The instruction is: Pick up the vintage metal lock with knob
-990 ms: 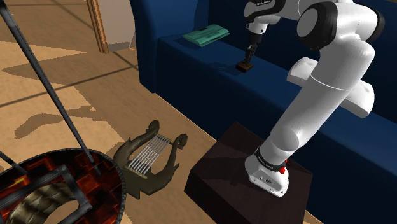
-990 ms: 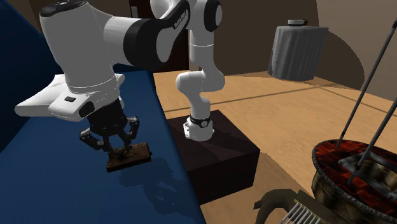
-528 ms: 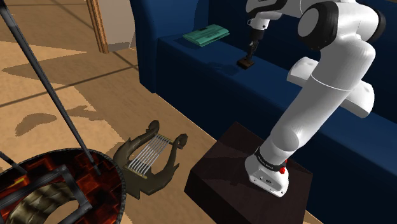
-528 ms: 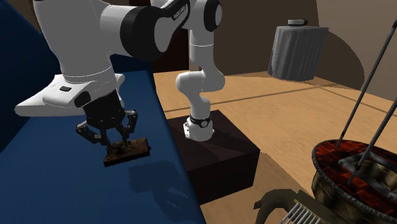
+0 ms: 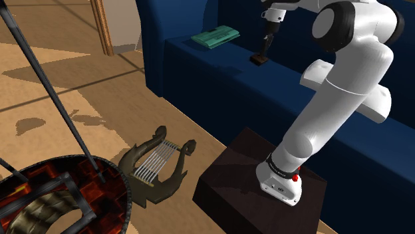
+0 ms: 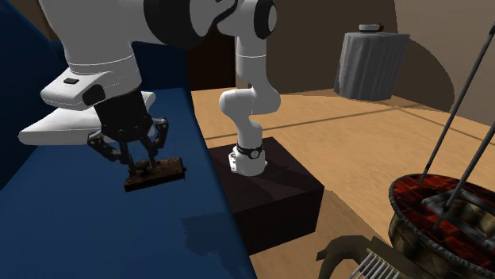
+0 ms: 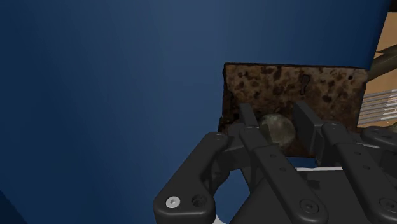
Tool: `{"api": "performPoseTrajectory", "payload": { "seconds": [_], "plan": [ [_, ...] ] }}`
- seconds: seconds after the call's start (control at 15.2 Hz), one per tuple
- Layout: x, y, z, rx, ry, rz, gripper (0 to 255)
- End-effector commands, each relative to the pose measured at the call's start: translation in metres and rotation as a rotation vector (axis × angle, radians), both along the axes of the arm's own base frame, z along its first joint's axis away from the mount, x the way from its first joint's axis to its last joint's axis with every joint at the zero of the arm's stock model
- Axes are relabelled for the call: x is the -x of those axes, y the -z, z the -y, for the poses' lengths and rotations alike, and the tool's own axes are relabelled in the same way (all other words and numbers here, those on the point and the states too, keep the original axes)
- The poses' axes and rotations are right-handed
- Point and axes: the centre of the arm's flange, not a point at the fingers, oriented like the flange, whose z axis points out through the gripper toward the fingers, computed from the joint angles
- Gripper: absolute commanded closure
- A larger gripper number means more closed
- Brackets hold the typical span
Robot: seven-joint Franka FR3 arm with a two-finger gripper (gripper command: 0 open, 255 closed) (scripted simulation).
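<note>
1. Sofa (image 6: 71, 238): the blue seat is my landmark. The lock (image 6: 155, 170) hangs clear above it, near the seat's front edge and touching nothing below.
2. Gripper (image 6: 143, 162): I see its 2 fingers pinching the lock's knob (image 7: 277, 127) from above. The plate lies directly under the fingertips, its long axis running from finger to finger.
3. Lock: a flat, mottled rust-brown plate with a dull round knob.
4. I judge the next move to be straight up from the sofa.
</note>
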Motion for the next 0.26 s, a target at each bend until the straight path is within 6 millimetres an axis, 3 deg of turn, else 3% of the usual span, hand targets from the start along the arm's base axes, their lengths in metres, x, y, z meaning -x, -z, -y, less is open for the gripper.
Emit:
{"api": "performPoseTrajectory", "payload": {
  "seconds": [0.0, 0.2],
  "plan": [
    [0.0004, -0.0108, 0.0, 0.0, 0.0, 0.0, 255],
    [0.0004, -0.0169, 0.0, 0.0, 0.0, 0.0, 255]
  ]
}}
